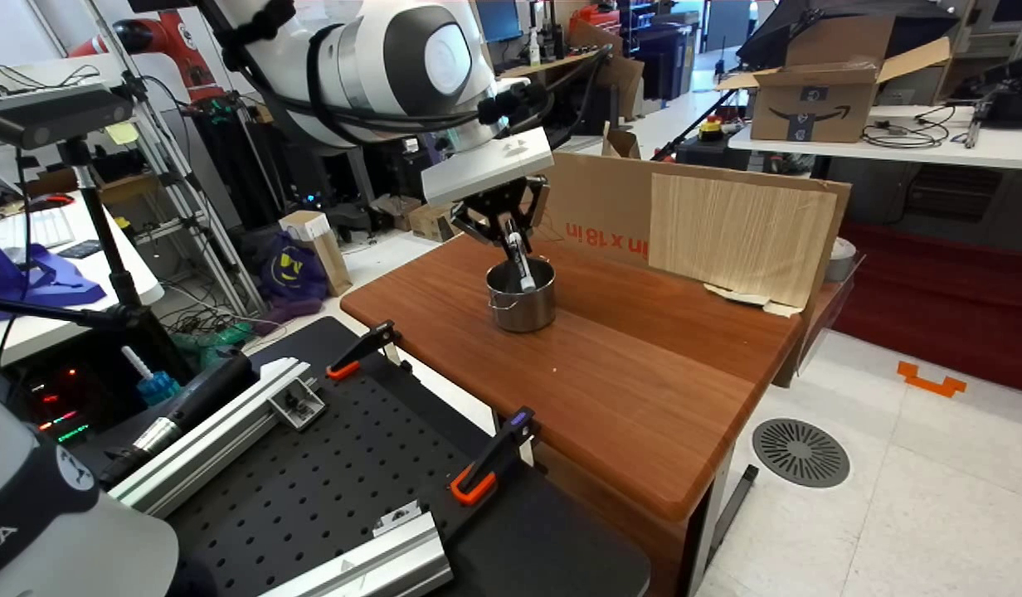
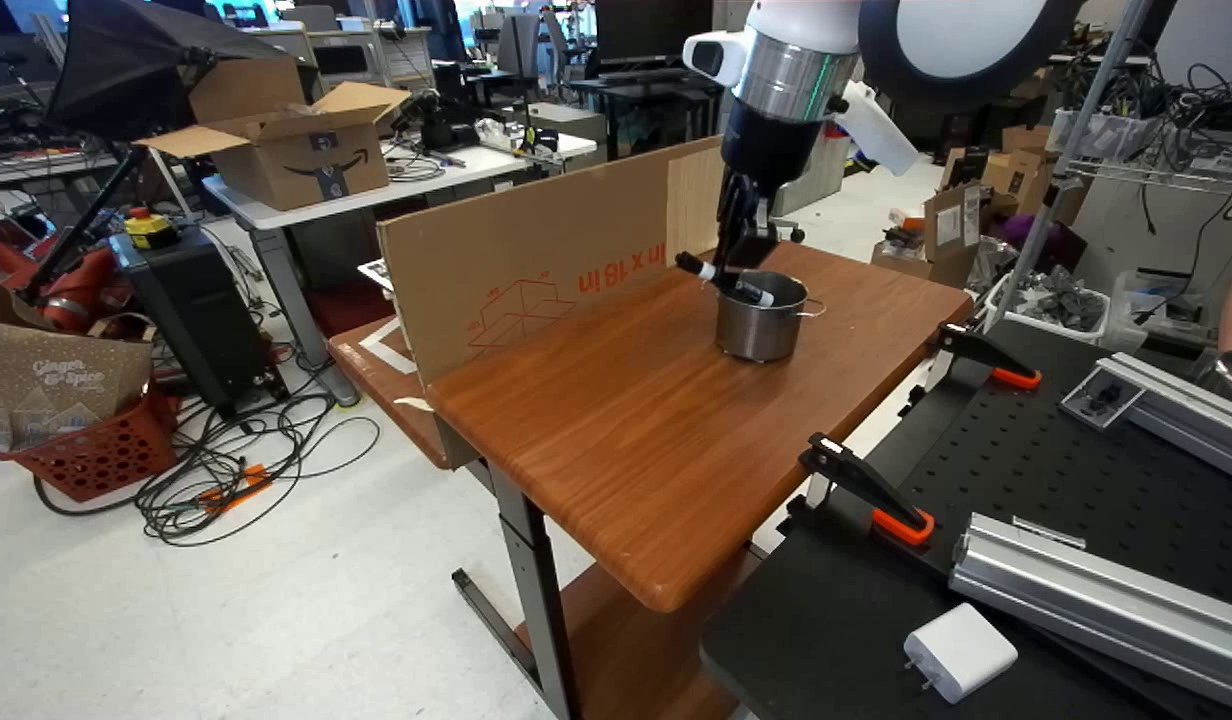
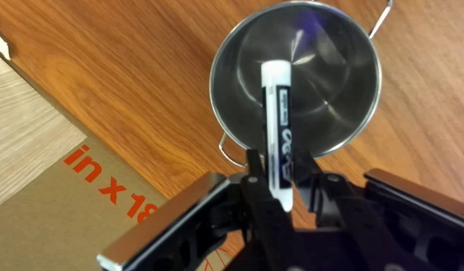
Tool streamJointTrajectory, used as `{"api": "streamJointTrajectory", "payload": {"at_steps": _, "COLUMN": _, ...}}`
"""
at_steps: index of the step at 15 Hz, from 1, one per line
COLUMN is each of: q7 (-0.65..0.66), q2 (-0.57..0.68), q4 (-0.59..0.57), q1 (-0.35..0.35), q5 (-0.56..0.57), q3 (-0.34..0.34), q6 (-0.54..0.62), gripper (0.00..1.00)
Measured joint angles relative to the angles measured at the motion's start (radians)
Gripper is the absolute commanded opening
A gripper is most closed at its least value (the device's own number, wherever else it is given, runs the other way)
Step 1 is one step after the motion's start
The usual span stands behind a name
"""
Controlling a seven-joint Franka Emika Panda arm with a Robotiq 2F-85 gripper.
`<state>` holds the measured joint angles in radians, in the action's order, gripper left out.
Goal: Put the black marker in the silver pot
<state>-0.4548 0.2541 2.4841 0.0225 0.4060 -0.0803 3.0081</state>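
The silver pot (image 1: 523,311) stands upright on the brown table, and it also shows in an exterior view (image 2: 754,332) and in the wrist view (image 3: 225,90). My gripper (image 1: 513,236) is above the pot; it shows in an exterior view (image 2: 741,265) and in the wrist view (image 3: 278,162). It is opening around the black marker (image 3: 278,113), which has a white end and a black label. The marker is tilted in both exterior views (image 1: 521,261) (image 2: 694,265). Its white end lies over or just inside the pot's opening; I cannot tell whether it is below the rim.
The brown table (image 1: 644,390) carries an upright cardboard panel (image 2: 536,260) along its far side, behind the pot. Clamps (image 1: 486,464) (image 2: 861,490) grip the edge of the black perforated board beside the table. The pot has wire handles at its sides.
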Motion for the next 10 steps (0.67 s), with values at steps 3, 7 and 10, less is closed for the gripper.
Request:
{"api": "streamJointTrajectory", "payload": {"at_steps": 3, "q7": -0.003, "q2": 0.0, "q4": 0.0, "q1": 0.0, "q5": 0.0, "q3": 0.0, "q6": 0.0, "gripper": 0.8}}
{"api": "streamJointTrajectory", "payload": {"at_steps": 7, "q7": -0.007, "q2": 0.0, "q4": 0.0, "q1": 0.0, "q5": 0.0, "q3": 0.0, "q6": 0.0, "gripper": 1.0}}
{"api": "streamJointTrajectory", "payload": {"at_steps": 10, "q7": -0.011, "q2": 0.0, "q4": -0.001, "q1": 0.0, "q5": 0.0, "q3": 0.0, "q6": 0.0, "gripper": 1.0}}
